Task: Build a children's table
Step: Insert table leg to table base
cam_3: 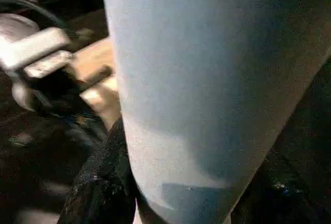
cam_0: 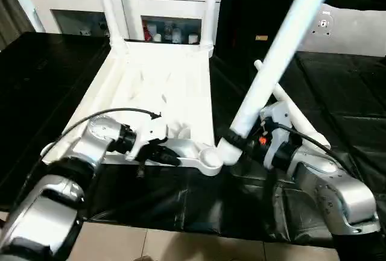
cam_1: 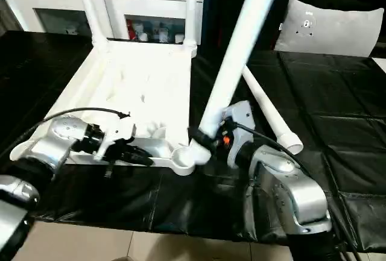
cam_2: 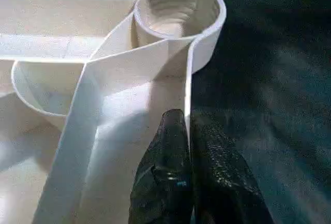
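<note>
The tabletop [cam_0: 163,92] lies upside down at frame centre-left, two legs standing in its far sockets. The third leg [cam_0: 274,62], clamped in the right gripper [cam_0: 238,140], slants to the upper right, its base just beside the empty near socket [cam_0: 209,158]. The left gripper [cam_2: 189,146] pinches the near rim. The leg's tip is cut off.

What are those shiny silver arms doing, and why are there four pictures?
They are a robot's two arms, building a small table. Two pictures come from cameras on its head, looking down; the other two come from cameras on its wrists. The white tabletop lies upside down on a black mat, with two legs already standing at its far corners. The left gripper pinches the tabletop's rim, its jaws shut on it. The right gripper holds a long white leg, its end by the near corner socket. Another leg lies on the mat.
</note>
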`<state>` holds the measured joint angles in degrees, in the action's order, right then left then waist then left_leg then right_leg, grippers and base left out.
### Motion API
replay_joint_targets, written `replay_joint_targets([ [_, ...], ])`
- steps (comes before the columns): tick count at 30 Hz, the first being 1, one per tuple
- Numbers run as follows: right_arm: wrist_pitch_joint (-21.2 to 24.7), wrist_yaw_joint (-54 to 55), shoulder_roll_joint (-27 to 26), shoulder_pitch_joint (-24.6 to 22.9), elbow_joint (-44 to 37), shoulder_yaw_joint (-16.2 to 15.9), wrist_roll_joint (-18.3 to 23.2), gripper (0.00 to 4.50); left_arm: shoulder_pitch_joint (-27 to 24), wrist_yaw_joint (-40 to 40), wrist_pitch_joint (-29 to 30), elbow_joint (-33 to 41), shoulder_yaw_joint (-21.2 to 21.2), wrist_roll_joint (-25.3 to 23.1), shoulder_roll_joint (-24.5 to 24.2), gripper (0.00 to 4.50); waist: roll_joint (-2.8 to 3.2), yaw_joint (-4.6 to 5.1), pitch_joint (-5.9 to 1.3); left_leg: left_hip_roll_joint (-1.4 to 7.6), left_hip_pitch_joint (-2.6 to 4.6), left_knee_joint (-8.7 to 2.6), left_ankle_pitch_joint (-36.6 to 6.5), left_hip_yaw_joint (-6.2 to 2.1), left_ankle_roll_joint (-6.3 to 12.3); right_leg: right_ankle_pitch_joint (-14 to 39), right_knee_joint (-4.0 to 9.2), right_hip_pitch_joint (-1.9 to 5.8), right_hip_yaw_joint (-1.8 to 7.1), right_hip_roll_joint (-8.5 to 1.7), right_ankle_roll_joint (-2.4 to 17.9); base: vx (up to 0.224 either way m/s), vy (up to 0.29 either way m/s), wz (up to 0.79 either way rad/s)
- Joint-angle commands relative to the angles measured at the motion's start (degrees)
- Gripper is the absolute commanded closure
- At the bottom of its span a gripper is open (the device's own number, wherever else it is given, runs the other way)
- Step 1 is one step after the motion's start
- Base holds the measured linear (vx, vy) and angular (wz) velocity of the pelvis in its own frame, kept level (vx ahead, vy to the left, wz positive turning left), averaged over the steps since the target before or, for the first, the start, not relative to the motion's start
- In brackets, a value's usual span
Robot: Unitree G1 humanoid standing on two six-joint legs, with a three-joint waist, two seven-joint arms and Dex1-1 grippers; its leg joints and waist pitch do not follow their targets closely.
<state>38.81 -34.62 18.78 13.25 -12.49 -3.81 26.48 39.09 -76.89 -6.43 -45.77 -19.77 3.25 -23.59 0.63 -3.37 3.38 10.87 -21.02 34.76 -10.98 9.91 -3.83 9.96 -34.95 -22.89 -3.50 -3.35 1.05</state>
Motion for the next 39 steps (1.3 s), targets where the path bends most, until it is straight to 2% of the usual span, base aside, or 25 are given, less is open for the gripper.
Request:
replay_joint_targets([
  [1, 0.4, -1.4, 1.0, 1.7, -0.7, 0.0, 0.6, 2.61, -1.8, 0.7, 3.2, 6.8, 0.6, 3.1, 1.7, 4.50, 0.23, -0.05, -3.96, 2.55, 0.77, -4.38, -11.1, -0.73, -0.69, 13.2, 4.13, 3.07, 3.07, -4.93, 12.5, 0.000, 0.000, 0.00],
  [5, -0.2, -2.5, 1.9, 2.4, 0.9, -0.8, -0.7, 2.61, -2.6, 1.5, 1.5, 7.7, -0.4, 1.6, 1.8, 4.50, 0.10, -0.16, -4.00, 2.11, 0.61, -4.18, -9.8, -0.57, 0.00, 13.2, 4.30, 3.15, 3.07, -4.74, 11.4, 0.000, 0.000, 0.00],
  [7, -0.3, -3.3, 2.8, 3.7, 2.9, -2.1, -1.9, 2.61, -2.9, 2.4, 0.9, 7.6, -0.7, 0.3, 1.5, 4.50, -0.11, -0.11, -4.03, 2.07, 0.59, -4.18, -9.5, -0.56, 0.03, 14.1, 4.34, 3.14, 3.01, -4.72, 11.0, 0.000, 0.000, 0.00],
  [8, -0.4, -3.6, 3.3, 3.9, 3.2, -2.6, -2.4, 2.61, -3.0, 2.6, 1.1, 7.7, -0.7, 0.1, 1.4, 4.50, -0.02, -0.15, -4.02, 2.10, 0.61, -4.15, -9.5, -0.58, -0.02, 14.2, 4.32, 3.09, 3.00, -4.71, 11.0, 0.000, 0.000, 0.00],
  [9, -0.4, -4.2, 4.2, 4.1, 3.6, -3.7, -3.3, 2.61, -3.1, 2.7, 1.1, 7.7, -0.8, -0.7, 1.0, 4.50, -0.35, -0.04, -3.94, 2.15, 0.64, -4.21, -9.6, -0.56, -0.06, 14.7, 4.44, 3.04, 2.97, -4.64, 10.6, 0.000, 0.000, 0.00],
  [13, 0.5, -5.0, 5.1, 4.6, 4.0, -4.3, -3.5, 2.61, -3.7, 3.7, 3.4, 9.9, -0.2, -2.0, -0.2, 4.50, -0.21, -0.14, -4.00, 2.30, 0.69, -4.22, -9.4, -0.61, 0.20, 14.6, 4.26, 3.00, 3.01, -4.75, 10.4, 0.000, 0.000, 0.00],
  [20, -0.5, -5.3, 5.5, 4.4, 5.0, -5.4, -4.4, 2.61, -3.3, 2.5, 3.5, 10.0, -0.9, -2.4, -0.9, 4.50, -0.23, 0.01, -3.90, 2.08, 0.61, -4.18, -9.9, -0.58, 0.06, 16.5, 4.59, 2.94, 2.97, -4.70, 9.8, 0.000, 0.000, 0.00],
  [22, -1.2, -4.6, 4.5, 4.4, 6.0, -5.0, -4.3, 2.61, -3.3, 1.4, 3.7, 10.8, -1.1, -2.5, -1.0, 4.50, -0.12, 0.03, -3.94, 2.16, 0.67, -4.22, -10.1, -0.63, -0.08, 16.8, 4.60, 2.86, 2.99, -4.76, 9.7, 0.000, 0.000, 0.00],
  [23, -1.5, -4.4, 3.9, 4.5, 6.7, -4.8, -4.2, 2.61, -3.3, 1.2, 3.9, 11.2, -1.1, -2.4, -1.0, 4.50, 0.35, 0.01, -3.96, 2.14, 0.65, -4.21, -10.1, -0.71, -0.21, 16.3, 4.49, 2.86, 2.95, -4.73, 9.9, 0.000, 0.000, 0.00],
  [26, -3.7, -3.4, 1.1, 4.8, 10.5, -3.2, -3.5, 2.61, -3.1, 0.5, 4.3, 11.8, -1.2, -2.0, -0.9, 4.50, 0.33, 0.20, -4.11, 2.12, 0.63, -4.17, -10.1, -0.65, -0.36, 13.6, 4.32, 2.83, 2.94, -4.64, 11.2, 0.000, 0.000, 0.00],
  [27, -4.2, -3.3, 0.8, 4.8, 11.4, -2.8, -3.4, 2.61, -3.0, 0.5, 4.3, 11.7, -1.2, -2.0, -0.9, 4.50, 0.53, 0.17, -4.14, 2.13, 0.60, -4.18, -10.3, -0.71, -0.45, 12.9, 4.24, 2.92, 2.91, -4.69, 11.5, 0.000, 0.000, 0.00],
  [33, -4.4, -4.0, -0.9, 3.1, 13.3, -0.4, -0.8, 2.61, -2.8, 0.7, 4.3, 11.3, -0.9, -2.2, -0.9, 4.50, 0.33, 0.23, -4.08, 2.13, 0.67, -4.23, -10.7, -0.67, -0.26, 13.0, 4.28, 3.07, 2.91, -4.66, 11.8, 0.000, 0.000, 0.00],
  [35, -4.1, -4.5, -1.5, 1.6, 13.5, 1.0, 0.7, 2.61, -2.8, 0.9, 4.6, 11.4, -0.6, -2.1, -0.9, 4.50, 0.56, 0.07, -4.12, 2.19, 0.73, -4.21, -10.5, -0.67, -0.03, 12.7, 4.27, 3.08, 2.93, -4.75, 11.8, 0.000, 0.000, 0.00],
  [38, -4.8, -4.5, -2.4, 0.5, 14.6, 2.5, 1.4, 2.61, -2.7, 1.0, 4.9, 11.4, -0.4, -1.9, -0.9, 4.50, 0.43, 0.09, -4.17, 2.18, 0.64, -4.27, -10.1, -0.67, 0.02, 11.6, 4.14, 3.11, 2.85, -4.63, 12.2, 0.000, 0.000, 0.00],
  [39, -5.4, -4.6, -2.7, -0.3, 15.3, 3.2, 1.8, 2.61, -2.6, 1.1, 5.1, 11.4, -0.2, -1.8, -0.9, 4.50, 0.57, 0.02, -4.14, 2.18, 0.71, -4.24, -10.5, -0.65, -0.01, 12.1, 4.25, 3.03, 2.85, -4.72, 12.3, 0.000, 0.000, 0.00],
])
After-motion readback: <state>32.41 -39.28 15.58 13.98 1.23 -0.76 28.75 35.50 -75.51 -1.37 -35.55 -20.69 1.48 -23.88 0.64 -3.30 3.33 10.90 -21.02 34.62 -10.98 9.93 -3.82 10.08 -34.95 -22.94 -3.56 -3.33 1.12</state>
